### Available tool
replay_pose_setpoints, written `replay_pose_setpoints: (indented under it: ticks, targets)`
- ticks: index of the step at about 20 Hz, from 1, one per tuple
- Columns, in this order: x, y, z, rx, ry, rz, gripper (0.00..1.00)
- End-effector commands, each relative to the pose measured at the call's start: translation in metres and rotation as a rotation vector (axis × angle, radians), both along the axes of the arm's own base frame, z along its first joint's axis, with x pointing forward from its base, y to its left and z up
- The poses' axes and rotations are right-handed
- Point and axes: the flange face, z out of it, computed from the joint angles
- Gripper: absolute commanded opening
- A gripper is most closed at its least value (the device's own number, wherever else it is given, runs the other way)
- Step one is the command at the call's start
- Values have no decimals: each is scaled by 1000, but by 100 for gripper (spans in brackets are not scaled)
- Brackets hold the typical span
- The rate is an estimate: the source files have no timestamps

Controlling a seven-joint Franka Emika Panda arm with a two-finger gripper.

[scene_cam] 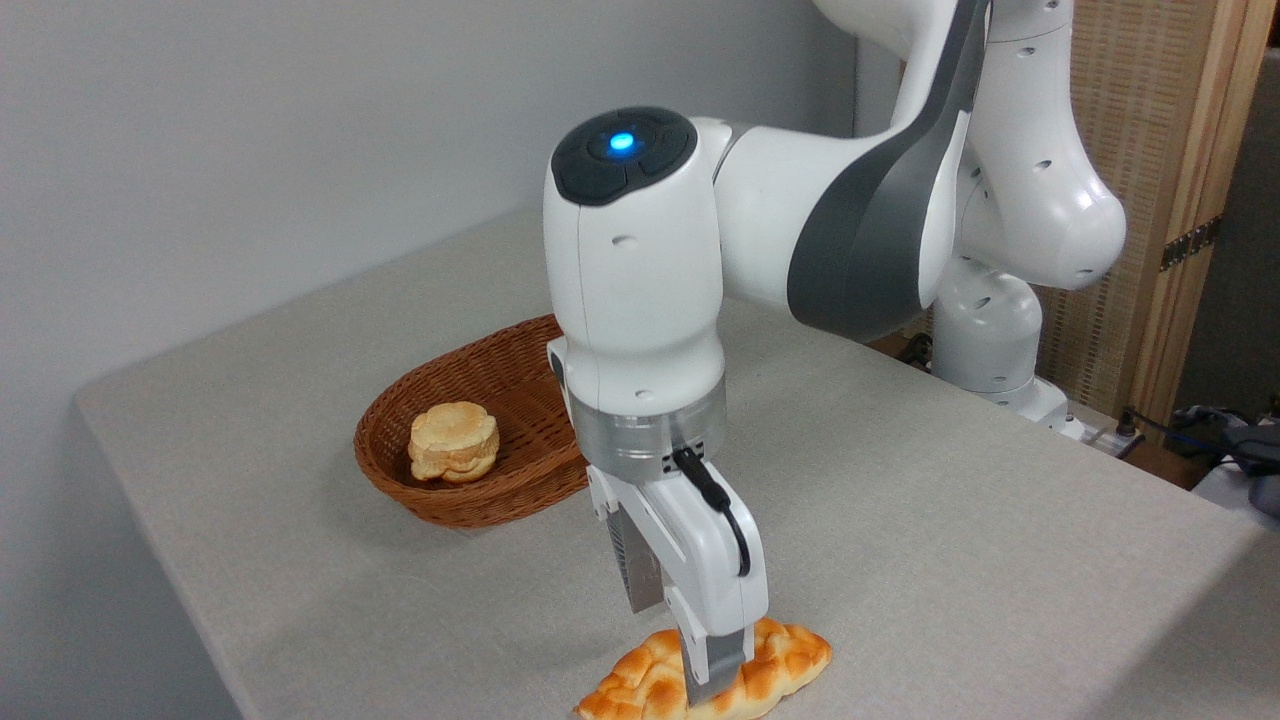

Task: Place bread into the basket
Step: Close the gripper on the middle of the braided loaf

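Grey cloth covers the table [950,520] we see, with a plain white wall behind. Our white claw [680,650] points down with its two fingers spread, one on each side of the long, shiny golden braided bread [780,655]. That bread lies flat at the table's front edge. Well apart sits the oval brown woven basket [470,505], with a small round pale bun [453,441] inside.
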Motion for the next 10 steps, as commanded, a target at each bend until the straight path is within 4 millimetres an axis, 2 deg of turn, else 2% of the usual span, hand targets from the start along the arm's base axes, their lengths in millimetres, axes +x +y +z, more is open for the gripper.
replay_pose_setpoints:
  ticks: [1, 10]
  targets:
    - [3, 1, -11, 23, -15, -78, 100]
    - [7, 2, -25, 34, -3, -81, 100]
